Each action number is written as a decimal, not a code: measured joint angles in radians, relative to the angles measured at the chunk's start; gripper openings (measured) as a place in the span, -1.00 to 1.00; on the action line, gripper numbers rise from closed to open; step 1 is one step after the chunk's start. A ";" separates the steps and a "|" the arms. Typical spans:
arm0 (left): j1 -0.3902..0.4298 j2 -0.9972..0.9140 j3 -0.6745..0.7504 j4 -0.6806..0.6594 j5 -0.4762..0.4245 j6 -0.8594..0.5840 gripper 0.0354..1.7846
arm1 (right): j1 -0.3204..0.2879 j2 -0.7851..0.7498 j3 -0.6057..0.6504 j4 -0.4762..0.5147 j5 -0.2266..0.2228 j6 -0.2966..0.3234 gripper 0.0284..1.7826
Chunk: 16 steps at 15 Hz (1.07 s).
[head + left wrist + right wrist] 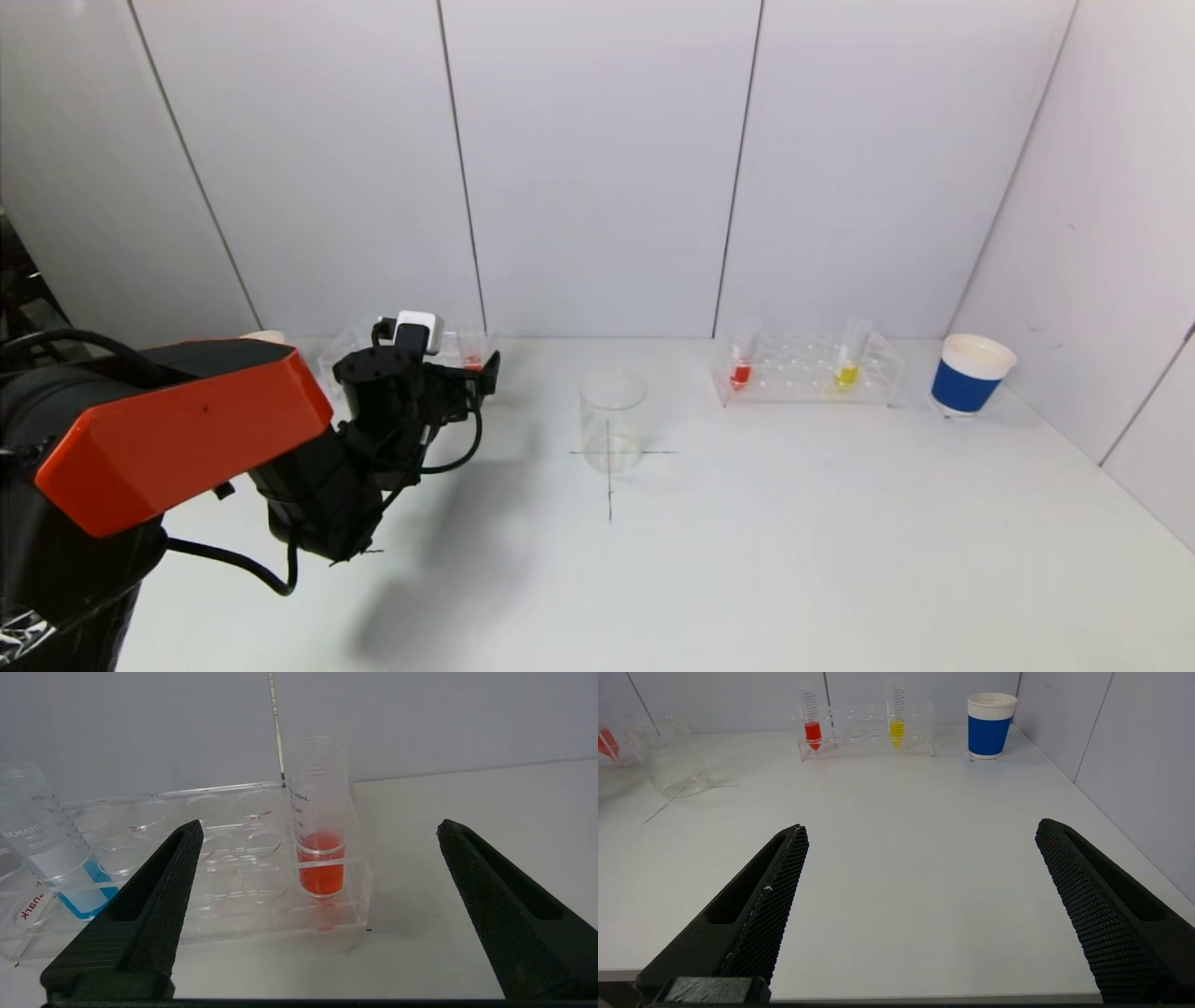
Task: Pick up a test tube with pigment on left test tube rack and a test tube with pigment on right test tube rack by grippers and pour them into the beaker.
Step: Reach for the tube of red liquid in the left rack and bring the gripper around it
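The left rack (224, 933) holds a tube of red pigment (320, 858) at its end and a tube of blue pigment (56, 858). My left gripper (320, 823) is open, just short of the red tube, which stands in line with the gap between the fingers. In the head view the left gripper (471, 373) is at that rack's near end. The empty glass beaker (612, 420) stands mid-table. The right rack (808, 369) holds a red tube (742, 359) and a yellow tube (850, 359). My right gripper (920, 826) is open and empty, high over the table's front edge, far from its rack (866, 746).
A blue paper cup (969, 375) stands right of the right rack, near the side wall. A second cup's rim (266, 336) shows behind my left arm. A black cross is drawn on the table under the beaker. White wall panels close the back and right.
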 joint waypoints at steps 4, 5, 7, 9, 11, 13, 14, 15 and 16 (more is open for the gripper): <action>0.017 0.033 -0.080 0.051 -0.001 0.002 0.96 | 0.000 0.000 0.000 0.000 0.000 0.000 0.99; 0.020 0.036 -0.096 0.063 -0.002 0.002 0.96 | 0.000 0.000 0.000 0.000 0.000 0.000 0.99; 0.026 0.043 -0.127 0.088 -0.004 0.002 0.96 | 0.000 0.000 0.000 0.000 0.000 0.000 0.99; 0.030 0.051 -0.145 0.093 -0.008 0.002 0.96 | 0.000 0.000 0.000 0.000 0.000 0.000 0.99; 0.032 0.057 -0.158 0.103 -0.008 0.003 0.96 | 0.000 0.000 0.000 0.000 0.000 0.000 0.99; 0.032 0.062 -0.167 0.106 -0.009 0.004 0.96 | 0.000 0.000 0.000 0.000 0.000 0.000 0.99; 0.032 0.065 -0.170 0.106 -0.009 0.003 0.96 | 0.000 0.000 0.000 0.000 0.000 0.000 0.99; 0.032 0.068 -0.173 0.106 -0.010 0.004 0.96 | 0.000 0.000 0.000 0.000 0.000 0.000 0.99; 0.033 0.071 -0.175 0.108 -0.010 0.005 0.96 | 0.000 0.000 0.000 0.000 0.000 0.000 0.99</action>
